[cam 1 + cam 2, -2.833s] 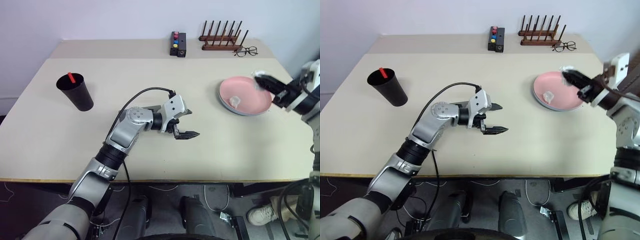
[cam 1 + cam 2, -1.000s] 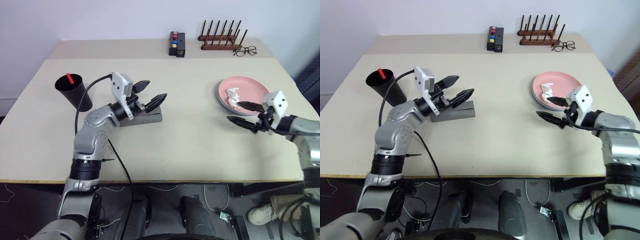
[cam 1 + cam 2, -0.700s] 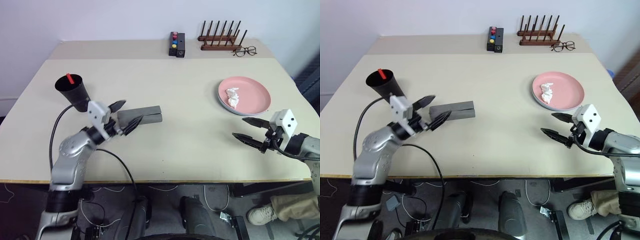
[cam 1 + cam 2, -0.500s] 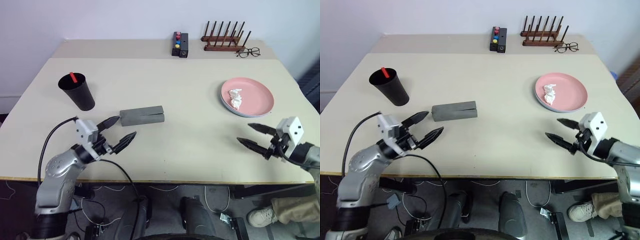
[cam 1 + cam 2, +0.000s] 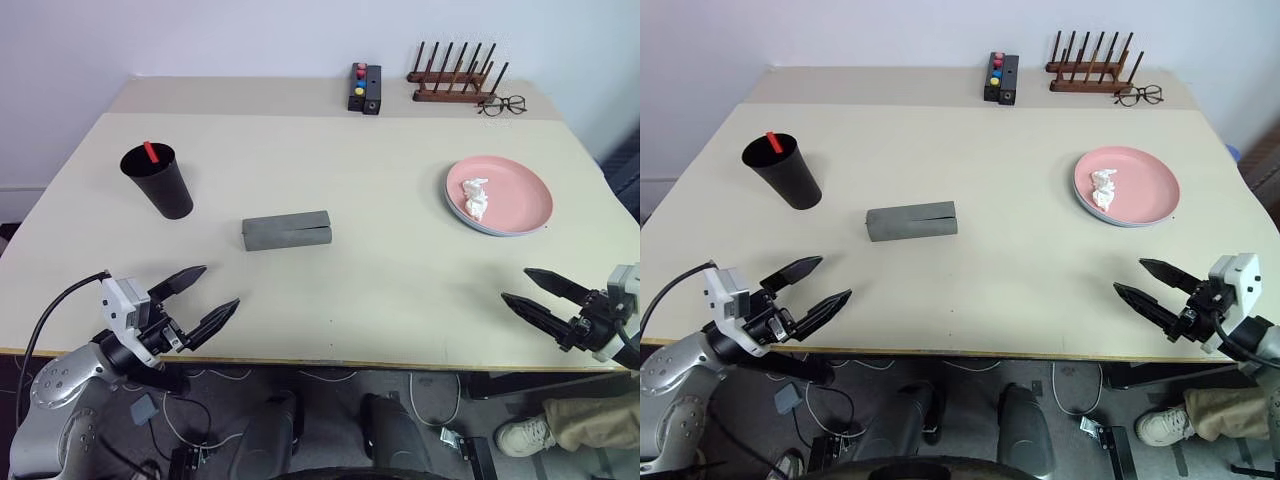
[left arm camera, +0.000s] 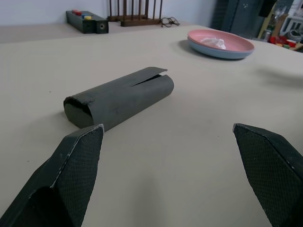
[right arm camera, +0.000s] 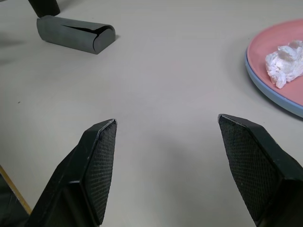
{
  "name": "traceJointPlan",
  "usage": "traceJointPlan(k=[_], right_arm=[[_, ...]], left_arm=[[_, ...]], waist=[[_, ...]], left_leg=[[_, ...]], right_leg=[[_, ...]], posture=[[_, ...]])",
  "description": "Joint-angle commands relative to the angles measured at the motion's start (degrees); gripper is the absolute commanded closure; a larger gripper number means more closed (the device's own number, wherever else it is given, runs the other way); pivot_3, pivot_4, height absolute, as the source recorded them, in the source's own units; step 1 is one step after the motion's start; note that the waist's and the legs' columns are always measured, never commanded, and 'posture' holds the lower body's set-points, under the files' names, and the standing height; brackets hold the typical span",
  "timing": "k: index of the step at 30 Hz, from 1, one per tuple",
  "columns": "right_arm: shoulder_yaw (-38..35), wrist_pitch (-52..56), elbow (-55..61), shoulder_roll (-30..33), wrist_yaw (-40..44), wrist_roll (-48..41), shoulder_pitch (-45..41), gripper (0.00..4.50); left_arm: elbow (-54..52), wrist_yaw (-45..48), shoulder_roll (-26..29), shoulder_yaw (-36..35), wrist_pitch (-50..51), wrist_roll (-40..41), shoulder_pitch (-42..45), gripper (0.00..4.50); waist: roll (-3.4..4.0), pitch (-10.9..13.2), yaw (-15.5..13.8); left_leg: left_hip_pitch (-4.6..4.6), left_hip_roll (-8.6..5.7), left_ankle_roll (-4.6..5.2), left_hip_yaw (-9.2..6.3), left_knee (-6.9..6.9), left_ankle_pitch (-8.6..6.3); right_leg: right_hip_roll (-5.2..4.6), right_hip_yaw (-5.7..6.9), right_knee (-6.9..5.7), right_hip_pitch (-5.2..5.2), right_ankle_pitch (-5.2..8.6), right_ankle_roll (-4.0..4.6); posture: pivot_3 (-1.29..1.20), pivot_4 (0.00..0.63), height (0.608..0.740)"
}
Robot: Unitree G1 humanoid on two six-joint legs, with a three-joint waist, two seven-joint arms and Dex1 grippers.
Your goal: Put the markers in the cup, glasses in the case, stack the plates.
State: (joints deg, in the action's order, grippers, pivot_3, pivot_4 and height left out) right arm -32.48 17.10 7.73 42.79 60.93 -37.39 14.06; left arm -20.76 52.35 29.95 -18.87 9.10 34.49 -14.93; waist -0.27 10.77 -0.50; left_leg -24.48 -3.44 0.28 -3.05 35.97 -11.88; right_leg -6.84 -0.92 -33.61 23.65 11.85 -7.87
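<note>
My left end effector (image 5: pixel 196 297) hangs over the near left edge of the surface (image 5: pixel 380 250), its 2 fingers spread wide and holding nothing. Far from it on the left stands the black cup (image 5: pixel 158 181) with the red-ended marker (image 5: pixel 149 152) inside. The grey case (image 5: pixel 286 230) lies closed near the middle, apart from both end effectors. I can see the glasses. On the right, the pink plate (image 5: pixel 505 196) sits on the light blue plate (image 7: pixel 265 91), with a crumpled white tissue (image 5: pixel 475 197) on top. My right end effector (image 5: pixel 535 295) is at the near right edge, fingers also well apart and empty.
</note>
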Motion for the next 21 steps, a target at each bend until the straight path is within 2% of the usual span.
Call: traceJointPlan(k=[1, 21], right_arm=[[-1.6, -0.4, 2.1, 0.0, -0.8, -1.2, -0.7, 1.04], [0.0, -2.0, 1.7, 0.2, -1.7, 1.6, -1.6, 1.04]], left_arm=[[-1.8, 0.4, 0.5, -0.6, -0.7, 1.5, 0.4, 0.00], [-1.6, -0.5, 1.8, 0.0, 1.0, 1.8, 1.7, 0.00]], waist=[[0.02, 0.0, -0.1], [0.02, 0.0, -0.1]], left_leg=[[0.00, 0.01, 0.00, 0.02, -0.04, 0.00], [-0.01, 0.06, 0.01, 0.11, -0.13, -0.01]], right_leg=[[0.00, 0.01, 0.05, 0.00, -0.02, 0.04], [-0.01, 0.04, 0.28, -0.01, -0.13, 0.21]], posture=[[0.00, 0.150, 0.740], [0.00, 0.150, 0.740]])
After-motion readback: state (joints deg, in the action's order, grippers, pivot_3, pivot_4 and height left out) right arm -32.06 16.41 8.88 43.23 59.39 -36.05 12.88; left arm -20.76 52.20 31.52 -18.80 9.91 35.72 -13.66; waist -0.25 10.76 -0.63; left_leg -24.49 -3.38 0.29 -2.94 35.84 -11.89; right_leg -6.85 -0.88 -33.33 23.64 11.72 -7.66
